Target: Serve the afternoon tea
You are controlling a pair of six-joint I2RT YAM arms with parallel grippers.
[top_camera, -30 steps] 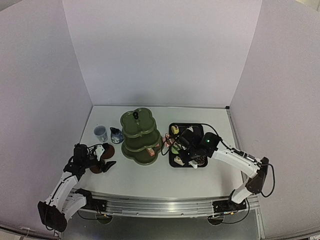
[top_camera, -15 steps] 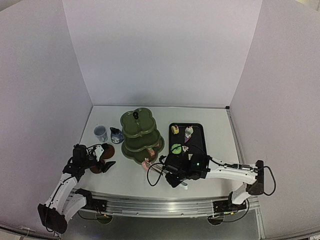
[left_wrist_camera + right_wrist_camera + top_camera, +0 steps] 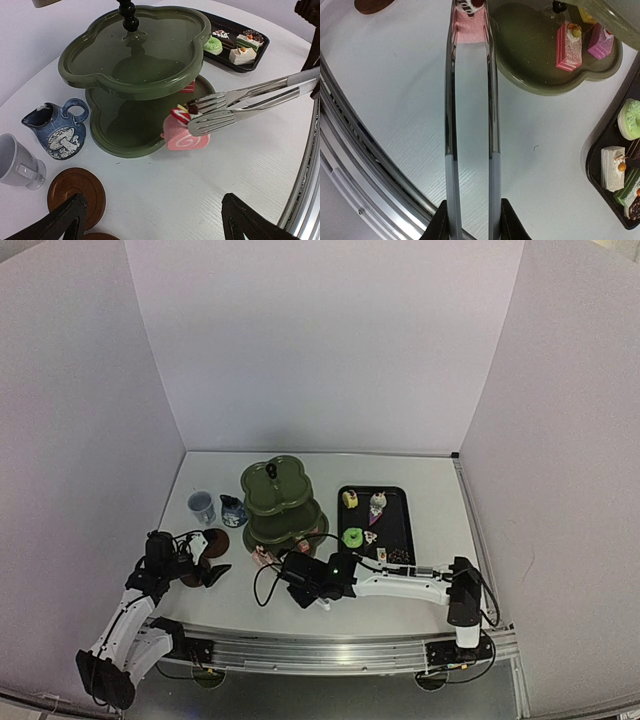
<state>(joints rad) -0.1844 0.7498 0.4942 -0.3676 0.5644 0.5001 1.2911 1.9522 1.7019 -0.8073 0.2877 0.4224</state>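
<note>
Table [image 3: 150, 200]: left wrist view shows tongs [image 3: 250, 97] gripping pastry [image 3: 182, 137]

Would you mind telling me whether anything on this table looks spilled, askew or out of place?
Nothing stands out. The three-tier stand sits level, the jug and cup are upright, and the pink swirl cake is pinched in the tongs beside the bottom tier, not dropped.

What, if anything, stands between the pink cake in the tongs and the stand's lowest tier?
Nothing visible does: the pink cake, held in the tongs, hangs beside the rim of the lowest tier, whose nearby floor is bare.
</note>
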